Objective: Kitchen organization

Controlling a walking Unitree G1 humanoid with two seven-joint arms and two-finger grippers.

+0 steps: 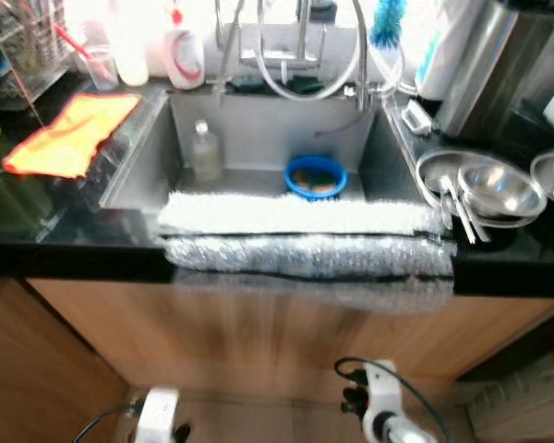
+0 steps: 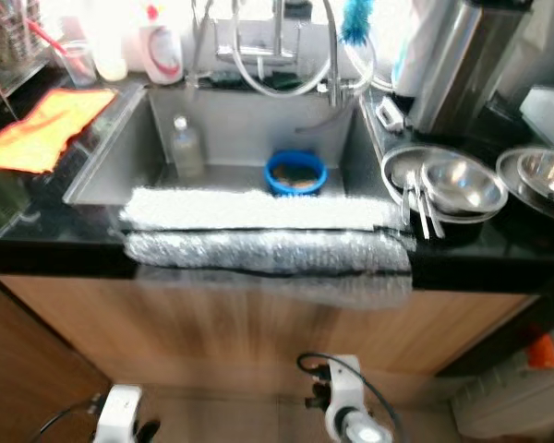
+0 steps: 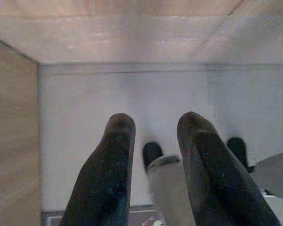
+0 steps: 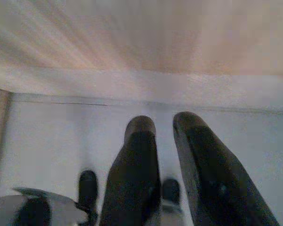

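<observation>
Progress: barely begun; blue bowl [image 1: 315, 175] and bottle [image 1: 204, 150] sat in sink [image 1: 258, 125], frame centre.
Left pincer [image 3: 151, 132]: spread, empty.
Right pincer [image 4: 162, 129]: slightly spread, empty.

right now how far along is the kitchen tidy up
Barely begun, by the look of it. Done: nothing clearly. In hand: nothing; the left gripper and right gripper hang low by the cabinet, open, holding nothing. Left: the blue bowl and bottle in the sink, the orange cloth and steel bowls on the counter.

Bowl [image 1: 315, 175] and bottle [image 1: 204, 150] in sink [image 1: 258, 120] — cloth [image 1: 74, 134] left, pans [image 1: 485, 189] right.
</observation>
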